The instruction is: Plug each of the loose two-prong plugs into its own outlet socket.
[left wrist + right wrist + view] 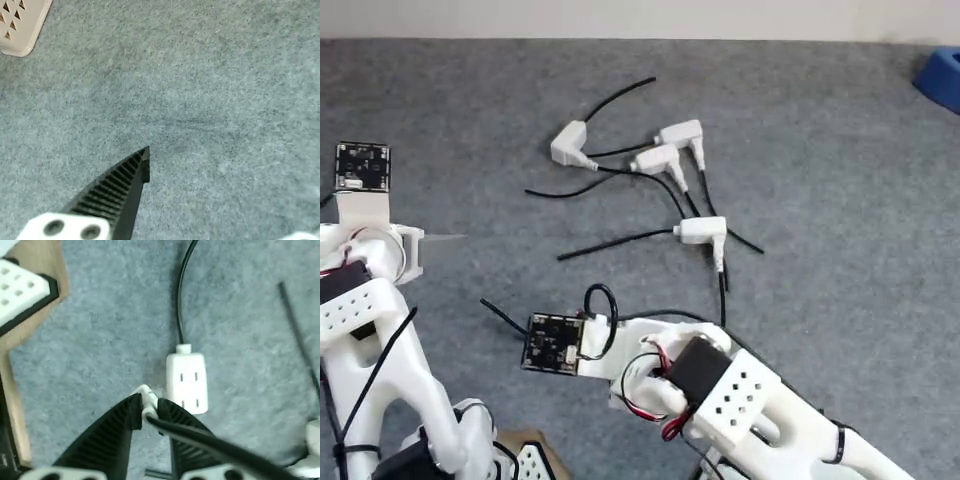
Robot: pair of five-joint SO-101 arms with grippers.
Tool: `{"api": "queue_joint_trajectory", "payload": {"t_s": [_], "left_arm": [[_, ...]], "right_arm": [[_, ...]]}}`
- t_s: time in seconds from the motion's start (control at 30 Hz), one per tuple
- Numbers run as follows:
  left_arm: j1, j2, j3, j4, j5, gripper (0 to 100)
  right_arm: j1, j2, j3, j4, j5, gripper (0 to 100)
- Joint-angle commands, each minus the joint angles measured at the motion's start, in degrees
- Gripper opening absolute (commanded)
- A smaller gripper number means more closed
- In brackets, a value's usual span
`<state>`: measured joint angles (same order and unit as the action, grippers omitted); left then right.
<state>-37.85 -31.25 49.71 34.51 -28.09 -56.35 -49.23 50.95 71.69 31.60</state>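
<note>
Pinching one plug (145, 396), right end effector (148, 412) beside one outlet (186, 382), left end effector (428, 240) spread

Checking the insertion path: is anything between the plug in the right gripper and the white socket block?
Nothing visible does. The plug in the right gripper sits close beside the socket block, with no other object between them.

The left fingers (120, 192) gape wide, while the right fingers (117, 427) are clamped nearly together.
</note>
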Motion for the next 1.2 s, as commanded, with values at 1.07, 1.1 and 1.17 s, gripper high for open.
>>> {"api": "queue_joint_trajectory", "payload": {"t_s": [1.07,1.1,1.17], "left_arm": [[-2.3,-0.1,-0.3,-0.9,-0.4,54],[-2.3,-0.1,-0.3,-0.9,-0.4,54],[-2.4,-0.1,-0.3,-0.9,-0.5,54]], "right_arm": [[19.5,8.5,7.5,-21.2,8.0,0.6],[20.1,10.4,6.7,-21.8,8.0,0.6],[21.1,14.2,4.9,-23.1,6.4,0.6]]}}
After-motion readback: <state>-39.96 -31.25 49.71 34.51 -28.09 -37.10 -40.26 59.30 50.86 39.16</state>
